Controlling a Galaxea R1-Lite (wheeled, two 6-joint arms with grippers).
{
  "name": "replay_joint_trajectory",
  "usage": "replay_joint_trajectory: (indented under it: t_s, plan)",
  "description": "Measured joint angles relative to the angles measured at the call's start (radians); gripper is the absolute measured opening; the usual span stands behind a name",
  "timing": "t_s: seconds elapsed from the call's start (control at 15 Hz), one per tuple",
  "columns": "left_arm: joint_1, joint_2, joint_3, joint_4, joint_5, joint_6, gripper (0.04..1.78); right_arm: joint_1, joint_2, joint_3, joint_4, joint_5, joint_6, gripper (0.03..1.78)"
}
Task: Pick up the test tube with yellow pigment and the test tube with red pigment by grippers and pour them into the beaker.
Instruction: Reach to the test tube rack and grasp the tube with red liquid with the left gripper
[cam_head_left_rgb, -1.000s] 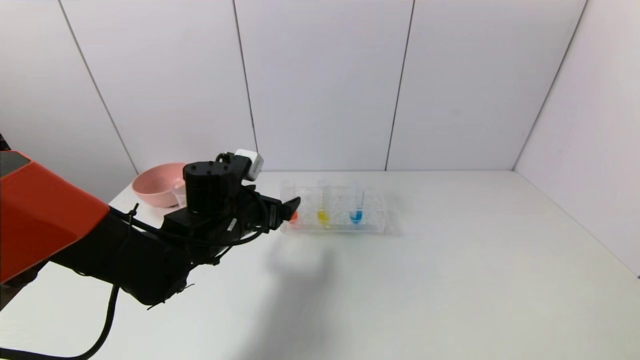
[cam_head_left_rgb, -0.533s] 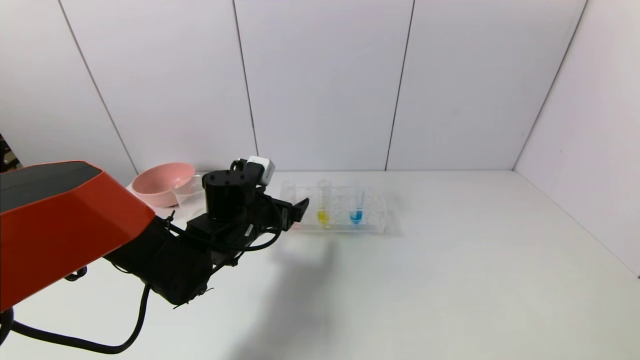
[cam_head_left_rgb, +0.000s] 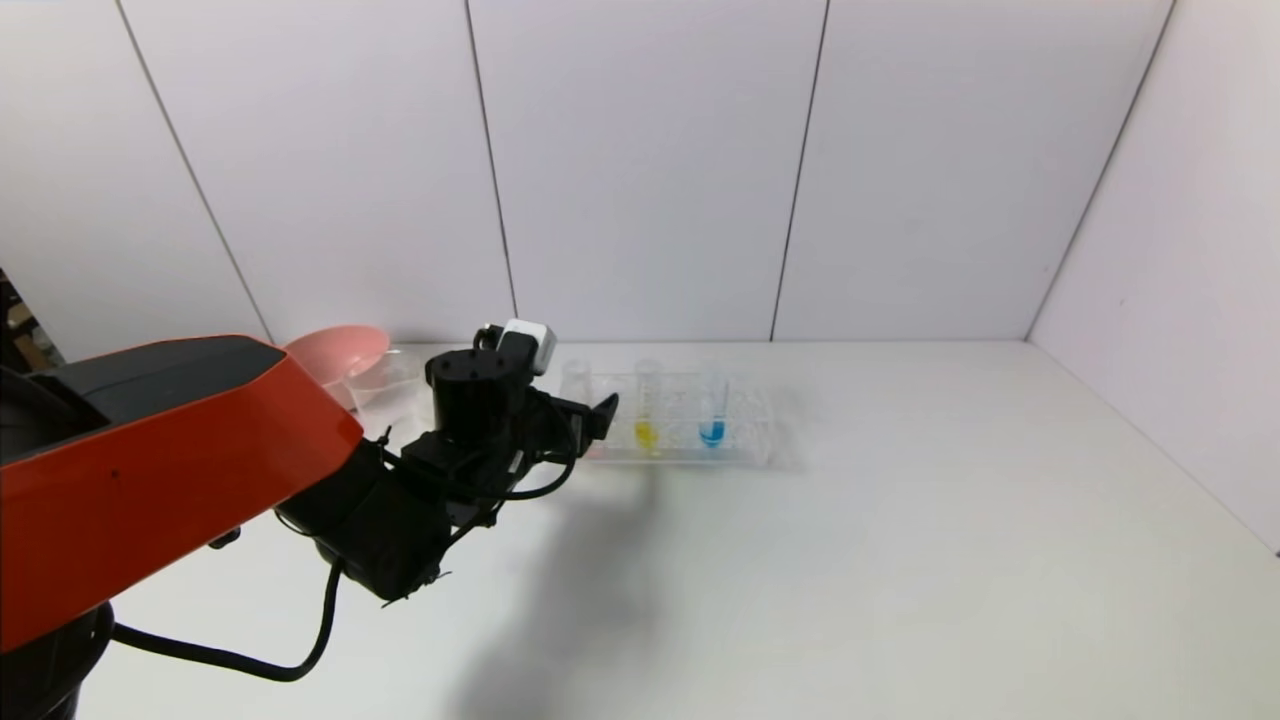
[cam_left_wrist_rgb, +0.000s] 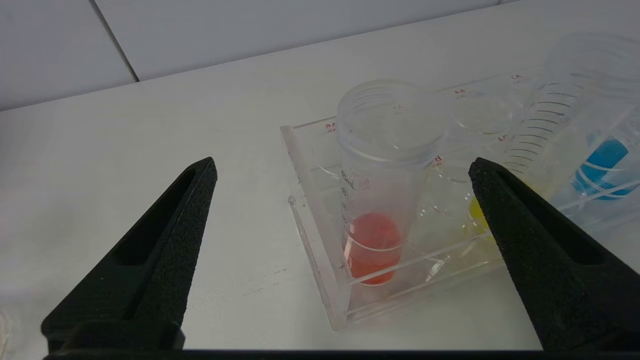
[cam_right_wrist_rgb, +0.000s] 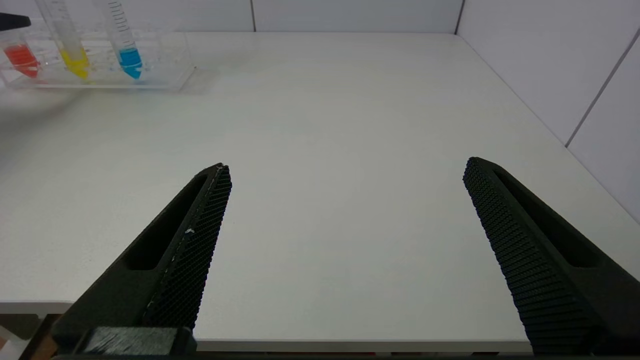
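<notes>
Nothing was poured: the slim clear red-pigment test tube (cam_left_wrist_rgb: 372, 200) stood racked at centre frame (yellow likewise), black left gripper (cam_left_wrist_rgb: 340, 180) released.

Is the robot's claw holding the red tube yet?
No, nothing is held. The left gripper is open with the test tube with red pigment between its fingers, still standing in the rack. The right gripper is open and empty.

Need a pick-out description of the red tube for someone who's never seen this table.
Find the clear rack at the back of the white table, right of the pink bowl. Three tubes stand in it; the test tube with red pigment is at the end nearest the bowl, just ahead of the open left end effector. Its neighbour holds yellow, the far one blue.
</notes>
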Motion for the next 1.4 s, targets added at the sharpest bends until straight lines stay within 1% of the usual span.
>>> replay_joint_trajectory:
  t_s: [1.07, 1.13, 1.27, 1.4]
  plan:
    - [0.009, 0.028, -0.040, -0.002, -0.015, 0.009, 1.75, 0.000, 0.000, 0.000, 0.000, 0.000, 0.000, 1.70]
    - [0.009, 0.029, -0.041, 0.001, -0.016, 0.009, 1.72, 0.000, 0.000, 0.000, 0.000, 0.000, 0.000, 1.70]
    - [0.009, 0.032, -0.042, 0.002, -0.020, 0.009, 1.56, 0.000, 0.000, 0.000, 0.000, 0.000, 0.000, 1.70]
    - [0.009, 0.034, -0.042, 0.000, -0.021, 0.009, 1.30, 0.000, 0.000, 0.000, 0.000, 0.000, 0.000, 1.70]
